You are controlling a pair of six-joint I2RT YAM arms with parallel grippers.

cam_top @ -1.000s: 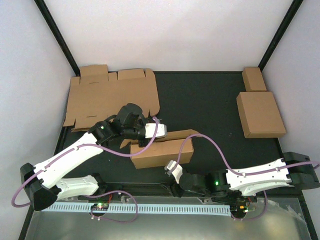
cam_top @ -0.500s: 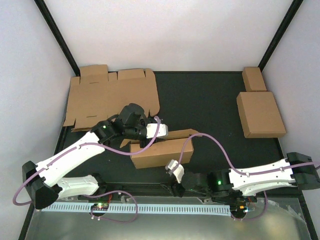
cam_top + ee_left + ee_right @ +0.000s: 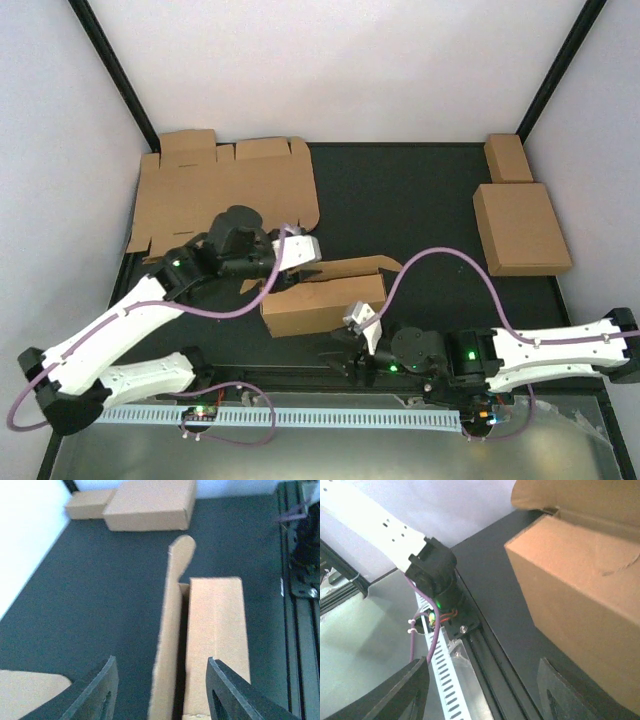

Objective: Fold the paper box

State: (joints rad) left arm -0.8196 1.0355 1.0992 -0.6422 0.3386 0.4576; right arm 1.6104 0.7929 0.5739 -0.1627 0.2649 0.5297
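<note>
The paper box (image 3: 325,305) lies at the middle of the black mat as a brown cardboard body with its long lid flap (image 3: 350,268) half raised along the far side. In the left wrist view the box (image 3: 215,630) runs away from me, and the flap (image 3: 172,605) with its rounded tab stands beside it. My left gripper (image 3: 308,268) (image 3: 161,661) is open at the box's left end, the flap's edge lying between its jaws without touching them. My right gripper (image 3: 345,352) (image 3: 482,666) hangs open in front of the box (image 3: 580,595), over the mat's near edge, holding nothing.
A flat die-cut cardboard sheet (image 3: 220,195) lies at the back left. Two closed brown boxes, a squarish one (image 3: 520,228) and a small oblong one (image 3: 508,158), sit at the back right. A slotted white cable rail (image 3: 300,415) and a metal frame run along the near edge.
My left gripper has opened and risen a little. The right arm has raised its gripper. The box stayed put.
</note>
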